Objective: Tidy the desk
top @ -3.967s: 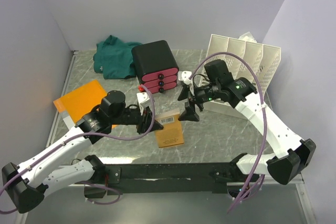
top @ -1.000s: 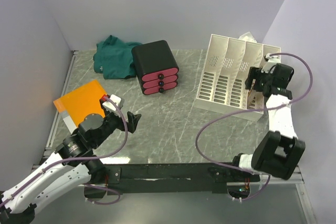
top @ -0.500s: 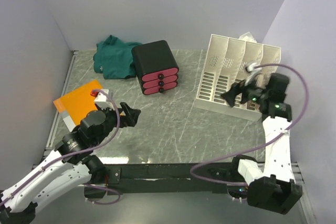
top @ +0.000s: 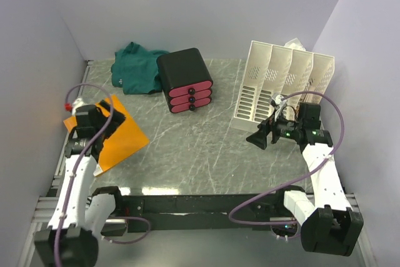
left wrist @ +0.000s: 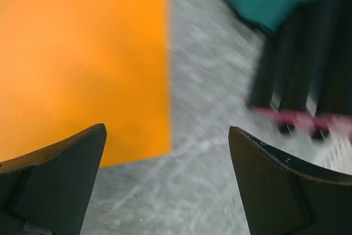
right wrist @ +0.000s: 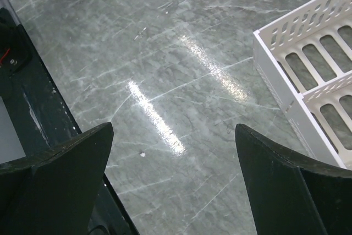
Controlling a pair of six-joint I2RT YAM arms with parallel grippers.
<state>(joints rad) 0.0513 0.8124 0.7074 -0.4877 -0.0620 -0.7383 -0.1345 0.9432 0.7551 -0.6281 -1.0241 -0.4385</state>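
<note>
The desk [top: 200, 148] is a grey-green marble top with pale veins. My left gripper [top: 114, 114] hangs open over the far corner of an orange folder [top: 119, 141] at the desk's left side. Nothing is between its fingers. The left wrist view shows the orange folder [left wrist: 82, 53] to the left and bare desk [left wrist: 203, 136] under the left gripper [left wrist: 165, 191]. My right gripper [top: 257, 137] is open and empty, well above the desk just in front of the white file rack [top: 281, 89]. In the right wrist view the right gripper [right wrist: 173, 180] frames only marble [right wrist: 165, 81].
A black drawer box with pink fronts [top: 185, 79] stands at the back centre, with a green cloth [top: 137, 67] bunched to its left. The rack's slotted corner [right wrist: 313, 75] lies right of my right fingers. The black front rail [right wrist: 33, 108] runs along the near edge.
My left arm has swung back left and now sits over the orange folder. My right gripper has come away from the rack and moved down and left. The brown book is off the desktop.
</note>
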